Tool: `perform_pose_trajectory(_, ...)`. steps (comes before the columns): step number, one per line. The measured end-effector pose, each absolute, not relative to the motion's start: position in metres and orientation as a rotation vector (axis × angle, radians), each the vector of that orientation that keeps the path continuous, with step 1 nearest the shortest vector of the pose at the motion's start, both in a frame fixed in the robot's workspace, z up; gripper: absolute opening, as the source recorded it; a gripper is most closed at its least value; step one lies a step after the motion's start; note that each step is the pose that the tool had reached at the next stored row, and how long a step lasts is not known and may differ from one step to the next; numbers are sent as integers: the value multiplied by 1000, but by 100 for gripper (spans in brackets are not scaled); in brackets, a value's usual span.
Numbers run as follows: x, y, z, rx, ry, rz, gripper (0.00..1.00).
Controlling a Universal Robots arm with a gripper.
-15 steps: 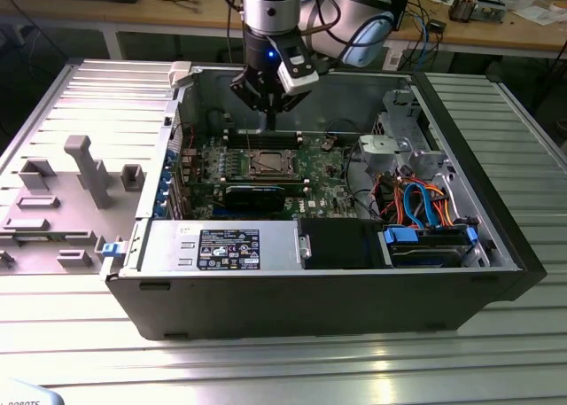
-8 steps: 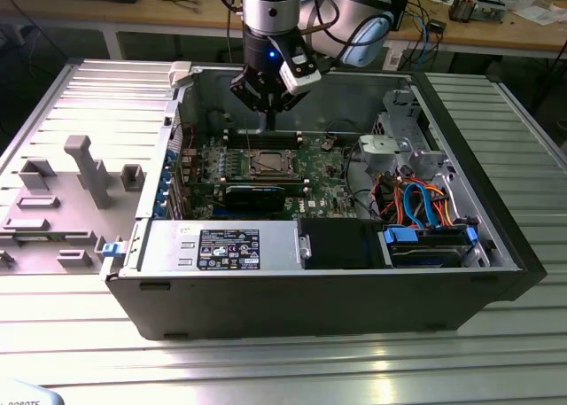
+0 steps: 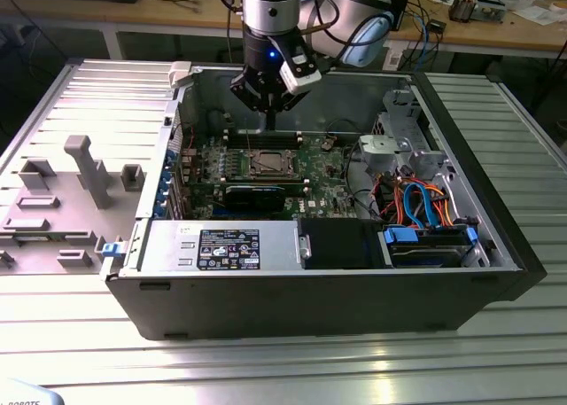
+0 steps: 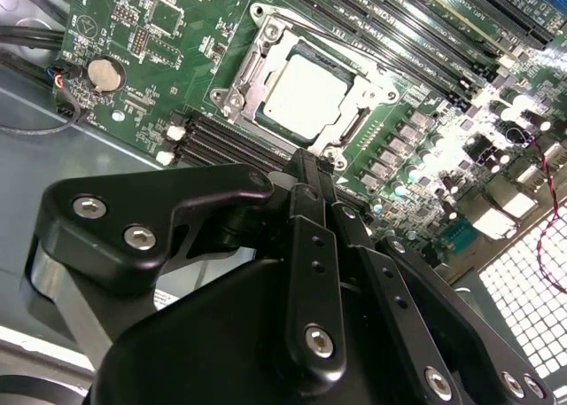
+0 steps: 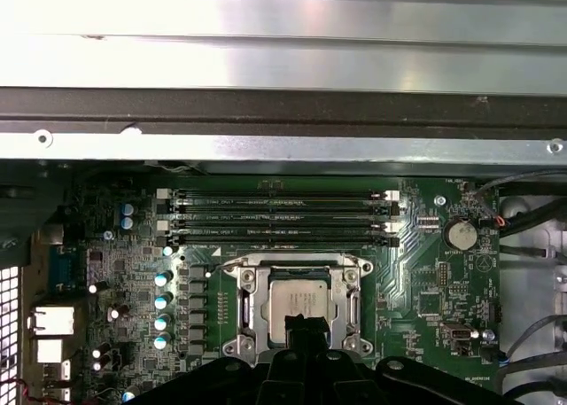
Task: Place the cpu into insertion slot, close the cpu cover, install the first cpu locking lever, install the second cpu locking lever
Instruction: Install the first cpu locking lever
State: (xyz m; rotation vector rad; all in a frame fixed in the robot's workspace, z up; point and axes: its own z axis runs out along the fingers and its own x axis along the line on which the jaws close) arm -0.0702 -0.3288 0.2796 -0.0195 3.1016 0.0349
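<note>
Cpu [image 5: 297,300] sits in insertion slot [image 5: 232,346], cpu cover [image 5: 255,303] down over it. Gripper [image 3: 270,111] clenched, empty, hovering just above the socket edge. Judgement: latch w/ closed tip, straight down, slowly, w/o scraping motherboard [image 5: 133,272].

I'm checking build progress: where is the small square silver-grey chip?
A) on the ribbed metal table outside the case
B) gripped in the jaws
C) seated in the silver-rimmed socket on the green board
C: in both wrist views the small square silver-grey chip lies inside the silver-rimmed square socket on the green circuit board.
</note>
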Motion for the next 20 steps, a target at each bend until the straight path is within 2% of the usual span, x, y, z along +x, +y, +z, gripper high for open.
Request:
perform_pose_trajectory(11,-72,-329,279,-205,3096,39,11)
perform_pose_trajectory(20,-83,-329,274,-112,3100,39,11)
